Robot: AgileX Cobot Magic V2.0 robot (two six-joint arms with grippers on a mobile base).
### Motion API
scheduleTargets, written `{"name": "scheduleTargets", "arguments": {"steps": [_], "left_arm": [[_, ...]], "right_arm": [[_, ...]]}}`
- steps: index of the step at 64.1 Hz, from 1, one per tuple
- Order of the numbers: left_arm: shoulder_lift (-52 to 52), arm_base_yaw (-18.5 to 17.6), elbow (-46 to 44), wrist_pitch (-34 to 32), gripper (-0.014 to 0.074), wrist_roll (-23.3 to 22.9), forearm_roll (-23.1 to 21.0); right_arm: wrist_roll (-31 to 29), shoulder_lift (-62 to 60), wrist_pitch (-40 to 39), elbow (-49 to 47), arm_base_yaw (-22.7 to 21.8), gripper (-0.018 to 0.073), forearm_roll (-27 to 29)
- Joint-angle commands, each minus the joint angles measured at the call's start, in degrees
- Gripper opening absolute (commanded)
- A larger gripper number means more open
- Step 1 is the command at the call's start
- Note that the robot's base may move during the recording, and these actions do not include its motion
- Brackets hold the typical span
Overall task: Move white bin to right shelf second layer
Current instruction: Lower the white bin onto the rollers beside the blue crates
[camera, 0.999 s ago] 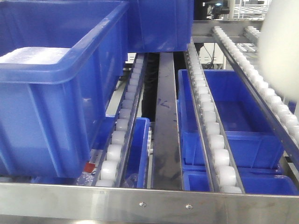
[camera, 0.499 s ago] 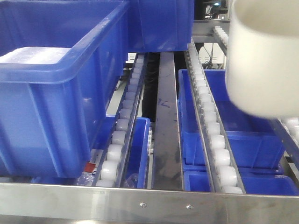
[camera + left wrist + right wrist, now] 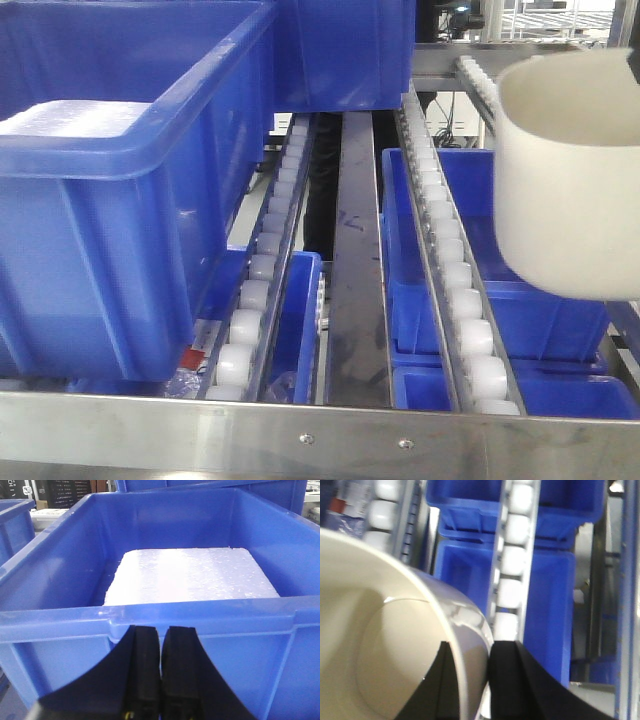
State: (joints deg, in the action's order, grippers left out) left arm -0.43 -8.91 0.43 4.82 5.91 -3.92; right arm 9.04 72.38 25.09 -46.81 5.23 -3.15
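The white bin hangs tilted at the right edge of the front view, over the right roller rails of the right shelf second layer, behind its steel front lip. In the right wrist view my right gripper is shut on the white bin, one finger inside the wall and one outside. Only a bit of the gripper itself shows at the right edge of the front view. My left gripper is shut on nothing, just in front of the near wall of a blue crate.
A large blue crate holding a white foam slab fills the left of the shelf level, with another blue crate behind it. More blue crates sit on the level below, seen between the rails. A flat steel strip runs down the middle.
The white bin has come in from the upper right and dropped lower over the right rails. The left side of the shelf is unchanged.
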Motion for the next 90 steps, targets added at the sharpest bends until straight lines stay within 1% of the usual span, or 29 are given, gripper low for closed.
{"name": "scheduleTargets", "arguments": {"steps": [1, 38, 90], "left_arm": [[-0.8, -0.2, 2.1, -4.8, 0.0085, -0.2, -0.3], [-0.8, -0.2, 2.1, -4.8, 0.0085, -0.2, -0.3], [-0.8, -0.2, 2.1, -4.8, 0.0085, -0.2, -0.3]], "right_arm": [[0.0, -0.7, -5.3, -2.2, -0.8, 0.0057, -0.5], [0.0, 6.0, -8.8, -2.2, -0.8, 0.0057, 0.1], [0.0, 10.4, -9.8, -2.2, -0.8, 0.0057, 0.1]]}}
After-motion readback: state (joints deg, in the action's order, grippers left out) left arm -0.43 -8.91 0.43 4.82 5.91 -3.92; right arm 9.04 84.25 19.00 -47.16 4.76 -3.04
